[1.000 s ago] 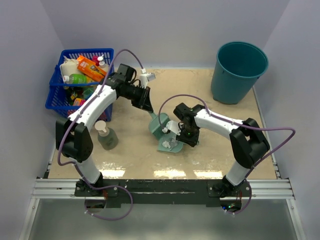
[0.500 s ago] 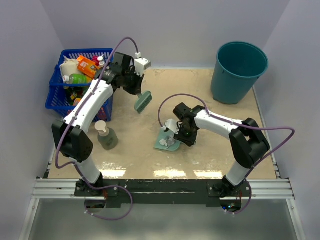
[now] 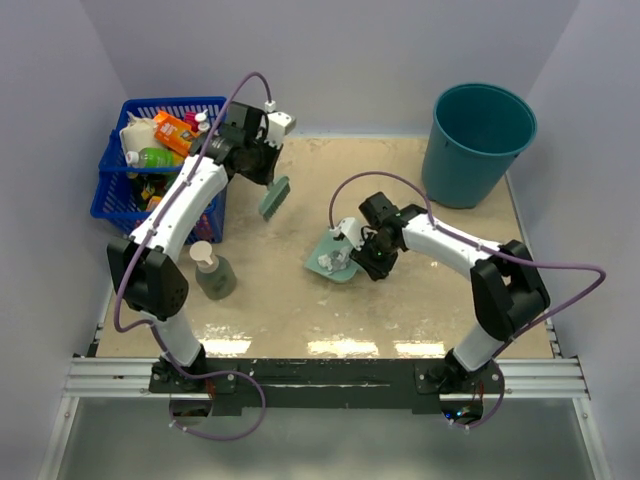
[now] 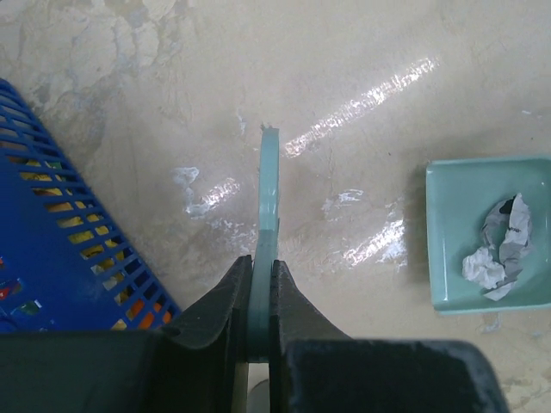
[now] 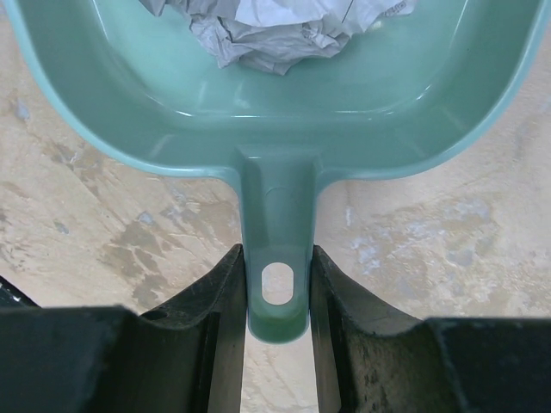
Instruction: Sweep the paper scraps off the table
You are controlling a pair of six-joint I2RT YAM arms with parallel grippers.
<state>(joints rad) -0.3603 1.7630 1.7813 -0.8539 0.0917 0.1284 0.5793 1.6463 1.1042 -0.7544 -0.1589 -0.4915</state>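
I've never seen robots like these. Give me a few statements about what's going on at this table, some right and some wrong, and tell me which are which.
1. The right gripper is shut on the handle of the dustpan. True.
2. Crumpled paper scraps lie in the dustpan. True.
3. The brush lies loose on the table. False: the left gripper clamps it, close to the blue basket.
4. The dustpan is held over the bucket. False: it is near the middle of the table, well apart from the bucket.
5. The blue basket is empty. False: it holds bottles and packets.
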